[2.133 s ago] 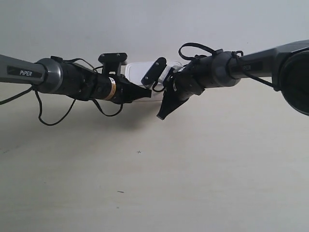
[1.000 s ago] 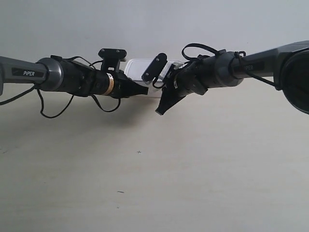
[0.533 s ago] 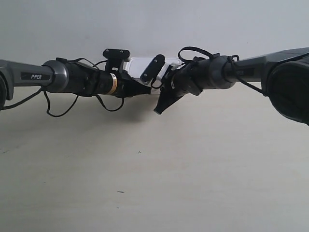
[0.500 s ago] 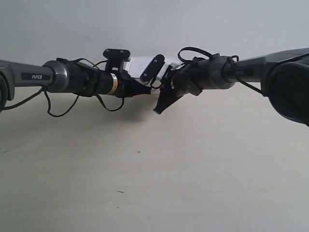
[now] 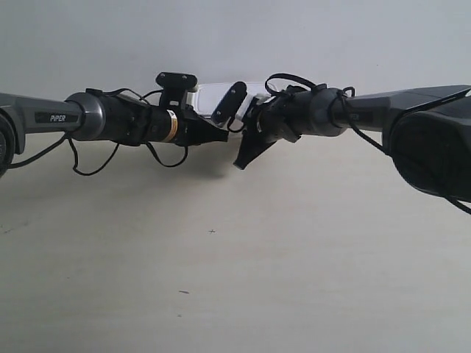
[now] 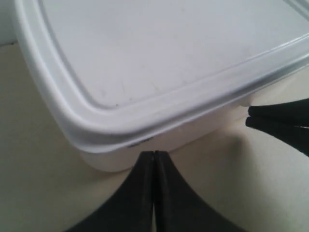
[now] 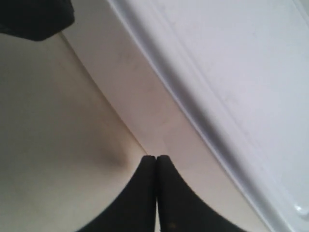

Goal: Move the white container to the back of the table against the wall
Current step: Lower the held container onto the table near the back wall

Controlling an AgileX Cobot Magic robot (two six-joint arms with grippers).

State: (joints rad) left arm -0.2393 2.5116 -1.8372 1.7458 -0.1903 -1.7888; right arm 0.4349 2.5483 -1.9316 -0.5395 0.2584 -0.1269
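Observation:
The white container (image 5: 210, 95) lies at the far side of the table (image 5: 294, 257), by the wall (image 5: 221, 37), mostly hidden behind both arms. The gripper (image 5: 223, 137) of the arm at the exterior view's left and the gripper (image 5: 238, 165) of the arm at its right both point at it. In the left wrist view my left gripper (image 6: 154, 153) is shut and empty, its tips against the side of the container (image 6: 159, 53) below the lid rim. My right gripper (image 7: 155, 157) is shut and empty, its tips at the foot of the side wall of the container (image 7: 231, 72).
The other gripper's black fingers (image 6: 280, 123) show beside the container in the left wrist view. A dark part (image 7: 34, 17) fills one corner of the right wrist view. Loose cables hang under the arm at the exterior view's left (image 5: 88, 165). Bare tabletop stretches toward the camera.
Both arms have moved toward the wall, and the white container has slid back with them. Both grippers stayed shut.

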